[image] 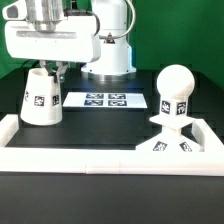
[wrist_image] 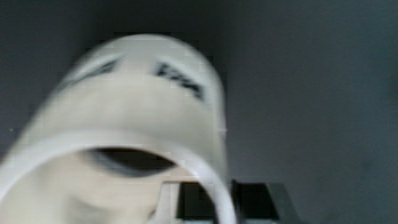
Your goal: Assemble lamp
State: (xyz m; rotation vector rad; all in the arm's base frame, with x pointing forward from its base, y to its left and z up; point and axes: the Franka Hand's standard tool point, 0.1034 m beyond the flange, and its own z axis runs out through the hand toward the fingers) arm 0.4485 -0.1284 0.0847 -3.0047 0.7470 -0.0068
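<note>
The white cone shade [image: 40, 97] stands on the black table at the exterior view's left, narrow end up, tags on its side. My gripper [image: 52, 69] comes down on its top rim from above. In the wrist view the shade [wrist_image: 134, 120] fills the left half of the frame, and its rim wall runs between my two dark pads [wrist_image: 191, 205], which sit close against it on both sides; the gripper [wrist_image: 226, 192] looks shut on the rim. The ball bulb [image: 176, 84] stands upright on the square base plate [image: 172, 145] at the exterior view's right.
The marker board [image: 105, 100] lies flat at the back middle of the table. A white raised rim [image: 100, 160] frames the table along the front and sides. The arm's white pedestal [image: 108, 55] stands behind the marker board.
</note>
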